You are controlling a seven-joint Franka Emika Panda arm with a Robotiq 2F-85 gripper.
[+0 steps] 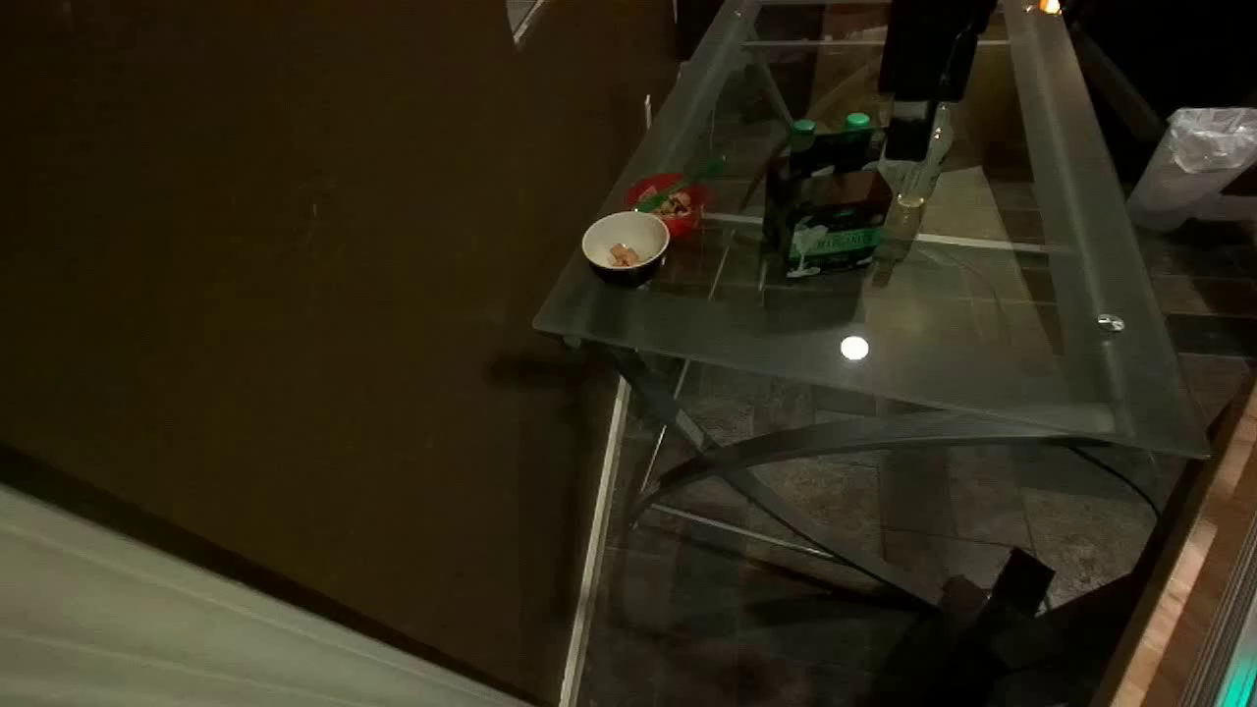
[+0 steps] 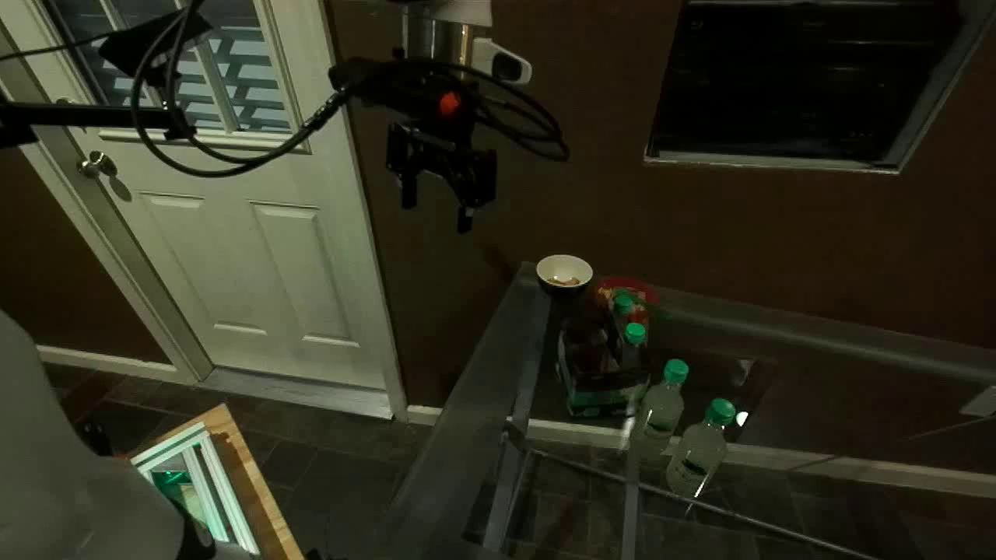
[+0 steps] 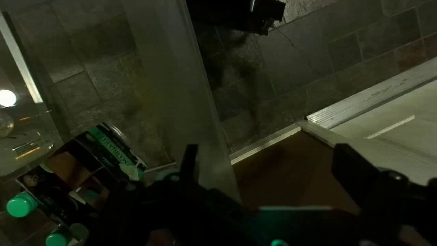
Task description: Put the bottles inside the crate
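Note:
The crate (image 1: 835, 236) is a dark carton carrier with a green band, standing on the glass table; it also shows in an exterior view (image 2: 603, 400) and in the wrist view (image 3: 109, 147). Two green-capped bottles (image 2: 634, 336) (image 2: 622, 303) stand in its row behind the handle; their caps show in the wrist view (image 3: 22, 205) (image 3: 57, 238). Its other visible compartments look empty. Two clear bottles (image 2: 660, 412) (image 2: 699, 455) with green caps stand upright on the table beside the crate. My gripper (image 2: 436, 210) is open and empty, high near the table's end; its spread fingers show in the wrist view (image 3: 266, 153).
A white-lined bowl (image 1: 599, 236) with small pieces sits at the table's corner by the wall. A red bowl (image 1: 640, 187) with a green utensil stands beside it. The table edge (image 1: 884, 393), brown wall (image 2: 778, 233) and white door (image 2: 288, 311) surround this end.

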